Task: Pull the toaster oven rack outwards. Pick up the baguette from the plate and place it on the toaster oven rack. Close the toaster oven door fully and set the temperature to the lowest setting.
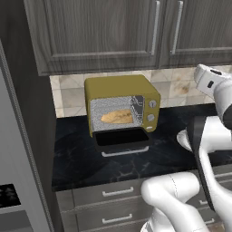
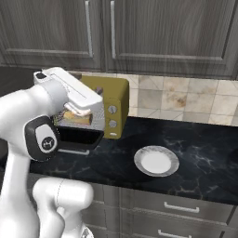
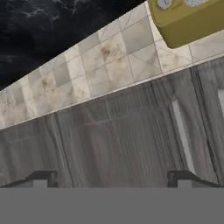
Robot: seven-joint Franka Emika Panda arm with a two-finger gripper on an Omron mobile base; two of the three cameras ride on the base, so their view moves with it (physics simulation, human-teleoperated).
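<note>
Lying on the rack [image 1: 118,123] inside the oven [image 1: 121,105], the baguette [image 1: 117,116] is placed, so with the plate [image 2: 156,161] bare on the table [image 2: 204,153], the wide-open, empty hand [image 3: 112,179] must next swing up the dropped door [image 1: 122,138].

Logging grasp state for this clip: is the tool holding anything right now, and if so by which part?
Nothing is held. The tool is open with its tips wide apart and bare; the golden-brown baguette lies inside the mustard-yellow toaster oven.
</note>
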